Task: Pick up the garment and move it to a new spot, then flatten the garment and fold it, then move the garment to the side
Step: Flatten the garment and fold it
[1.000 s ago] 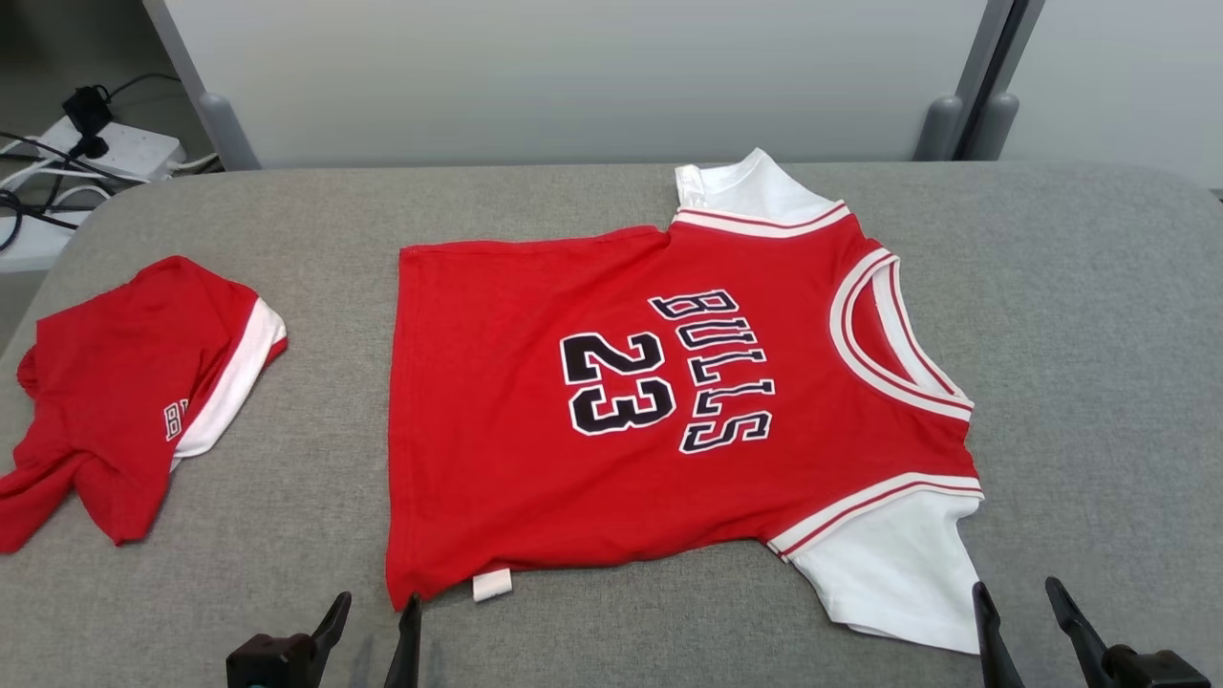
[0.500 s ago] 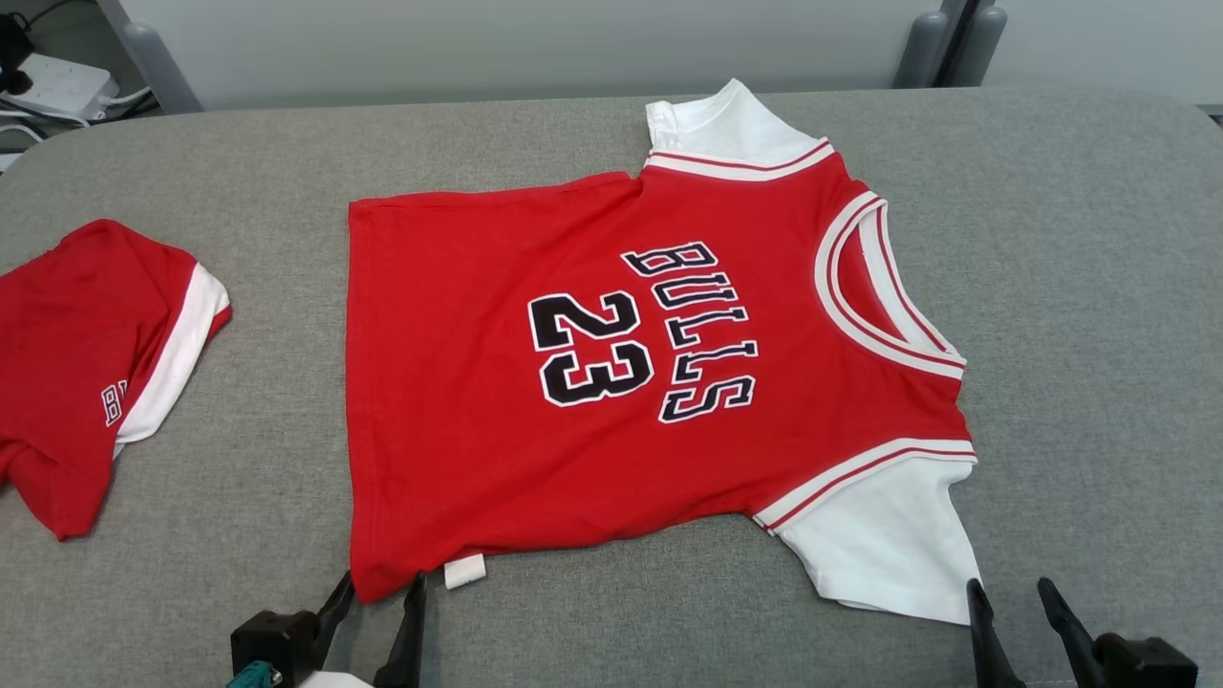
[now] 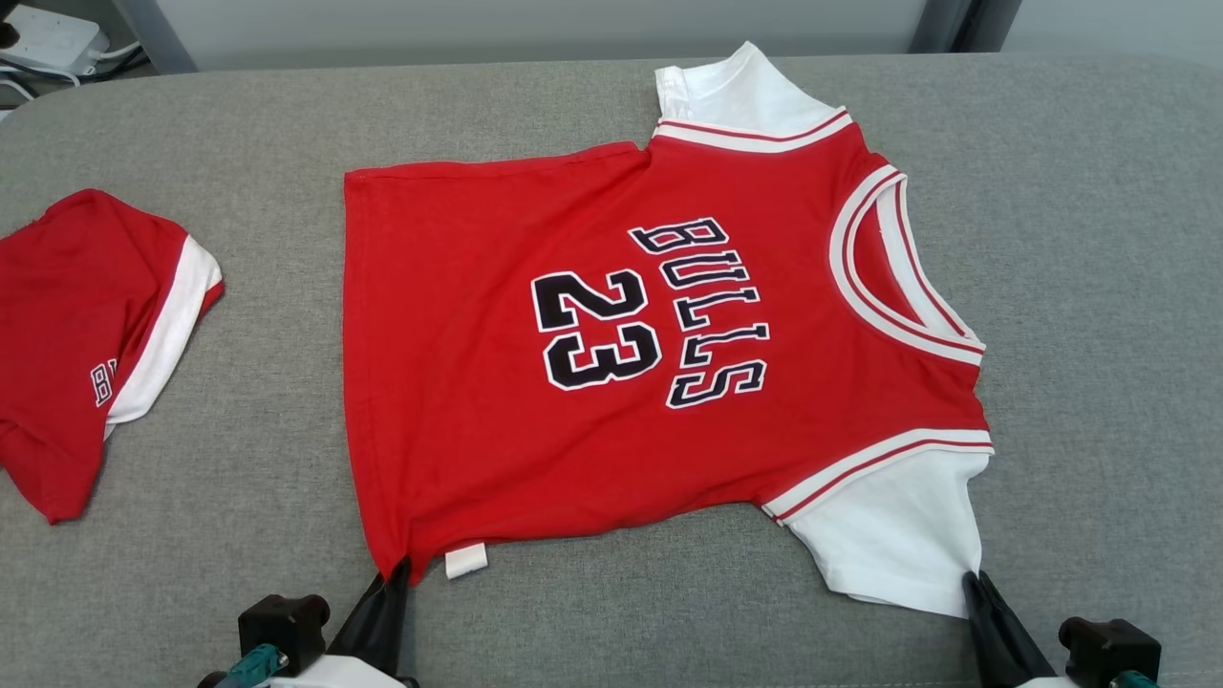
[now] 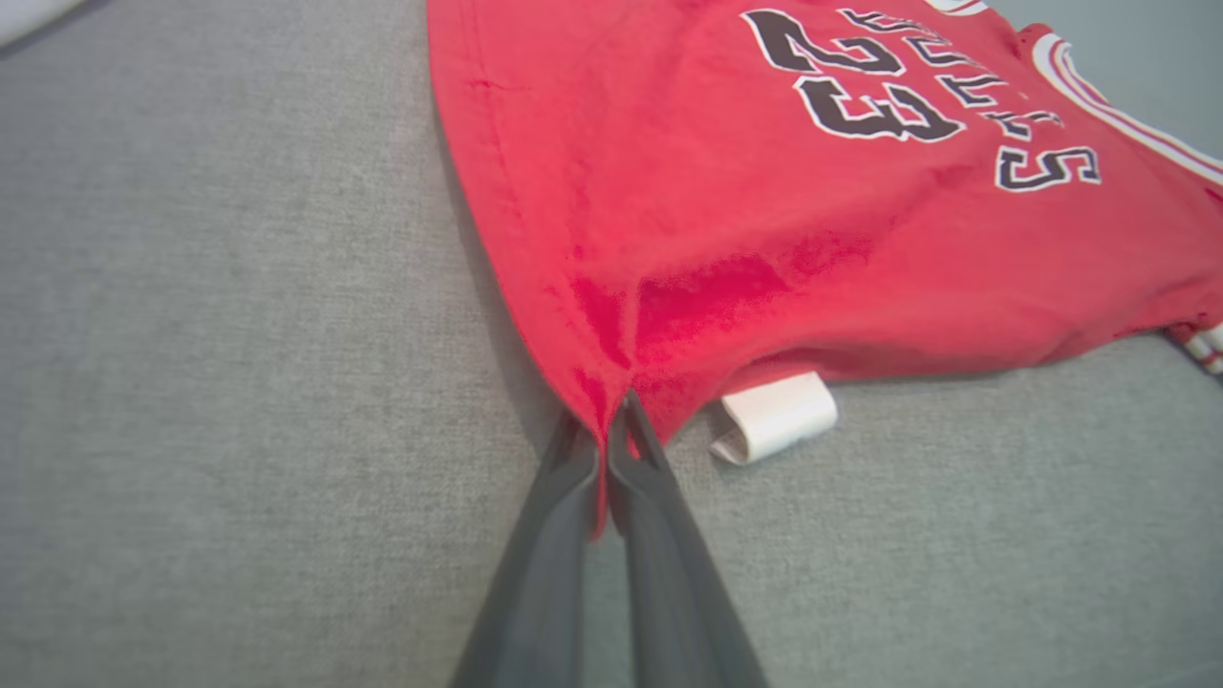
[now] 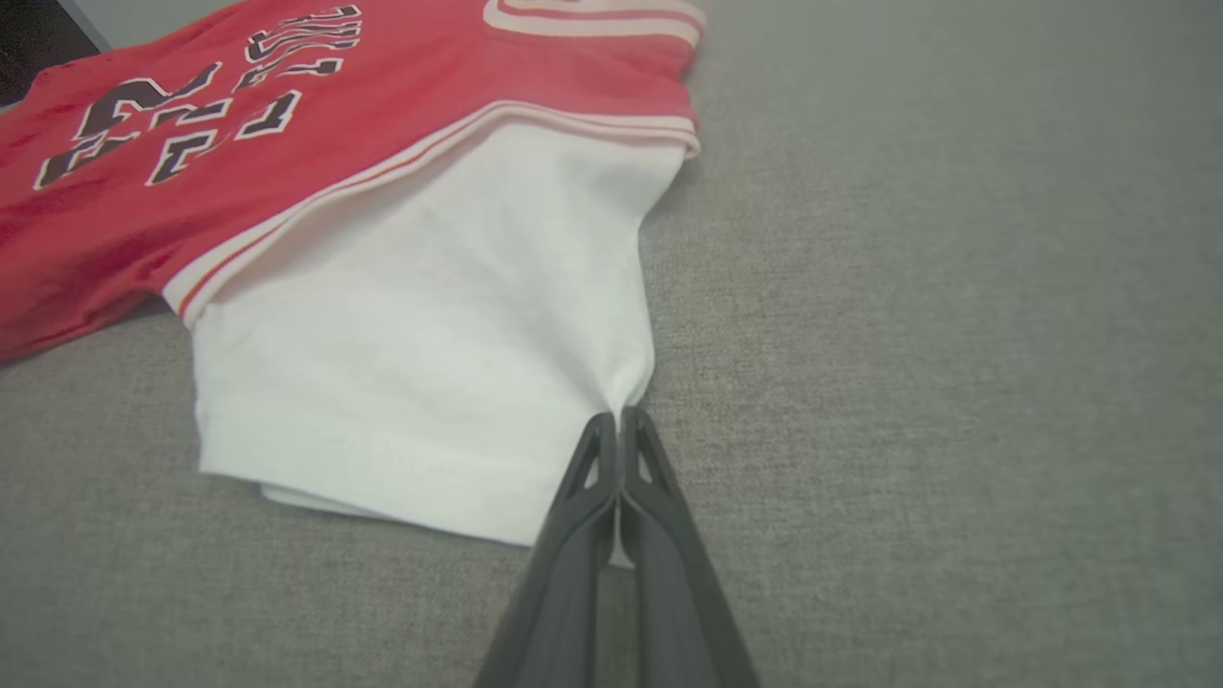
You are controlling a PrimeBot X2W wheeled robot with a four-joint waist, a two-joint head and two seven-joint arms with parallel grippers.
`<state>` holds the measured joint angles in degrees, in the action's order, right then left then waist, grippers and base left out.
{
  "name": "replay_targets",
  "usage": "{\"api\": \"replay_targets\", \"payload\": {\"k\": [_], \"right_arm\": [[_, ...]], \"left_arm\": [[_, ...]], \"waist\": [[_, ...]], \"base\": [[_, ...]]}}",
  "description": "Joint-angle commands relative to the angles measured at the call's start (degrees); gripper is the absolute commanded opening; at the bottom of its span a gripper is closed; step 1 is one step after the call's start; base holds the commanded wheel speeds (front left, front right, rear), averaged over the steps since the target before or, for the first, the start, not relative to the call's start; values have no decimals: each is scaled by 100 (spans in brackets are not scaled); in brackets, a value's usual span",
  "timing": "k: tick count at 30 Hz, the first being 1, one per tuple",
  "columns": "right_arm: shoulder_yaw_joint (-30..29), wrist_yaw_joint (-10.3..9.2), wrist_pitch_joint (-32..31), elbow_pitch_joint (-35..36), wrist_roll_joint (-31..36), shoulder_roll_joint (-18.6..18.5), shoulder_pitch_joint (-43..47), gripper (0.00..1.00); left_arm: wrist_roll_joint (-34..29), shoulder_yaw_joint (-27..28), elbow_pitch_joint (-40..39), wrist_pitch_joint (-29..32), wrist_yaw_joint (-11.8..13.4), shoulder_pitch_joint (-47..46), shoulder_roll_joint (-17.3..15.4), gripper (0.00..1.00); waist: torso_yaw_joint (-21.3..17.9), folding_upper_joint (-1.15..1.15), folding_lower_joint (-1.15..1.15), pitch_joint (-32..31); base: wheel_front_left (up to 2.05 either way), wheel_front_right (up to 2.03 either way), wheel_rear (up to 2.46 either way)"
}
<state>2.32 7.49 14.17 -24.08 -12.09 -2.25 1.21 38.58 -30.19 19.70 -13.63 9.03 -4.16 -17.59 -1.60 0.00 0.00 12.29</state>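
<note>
The garment point(image 3: 459, 382) is a red jersey with white sleeves and "BULLS 23" in black, lying flat on the grey table point(image 3: 1099, 287), collar to the right. My left gripper point(image 3: 396, 571) is shut on its near hem corner, where the red cloth point(image 4: 669, 210) puckers between the fingers point(image 4: 564, 516). A white label point(image 4: 776, 417) sticks out beside that corner. My right gripper point(image 3: 975, 579) is shut on the near white sleeve's edge point(image 5: 430, 344), the cloth drawn to a point at its fingertips point(image 5: 619, 420).
A second red garment point(image 3: 76, 334) with a white band lies crumpled at the table's left edge. A power strip and cables point(image 3: 53, 43) sit beyond the far left corner. Bare grey table stretches to the right of the jersey.
Both grippers went from open beside the garment to shut on it, the left on the hem corner, the right on the sleeve edge. The head camera tilted down, shifting the whole picture.
</note>
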Motion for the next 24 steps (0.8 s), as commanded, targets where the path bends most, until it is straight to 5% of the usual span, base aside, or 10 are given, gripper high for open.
{"api": "replay_targets", "payload": {"k": [1,24], "right_arm": [[129,0,82,64,-59,-72,-114,0],[-439,0,-85,1643,-505,-156,1507,0]], "left_arm": [[81,171,-62,-17,-71,-239,-107,0],[312,382,-1253,513,471,790,-787,0]], "waist": [[11,0,0,-2],[38,0,0,219]], "base": [[0,0,0],[0,0,0]]}}
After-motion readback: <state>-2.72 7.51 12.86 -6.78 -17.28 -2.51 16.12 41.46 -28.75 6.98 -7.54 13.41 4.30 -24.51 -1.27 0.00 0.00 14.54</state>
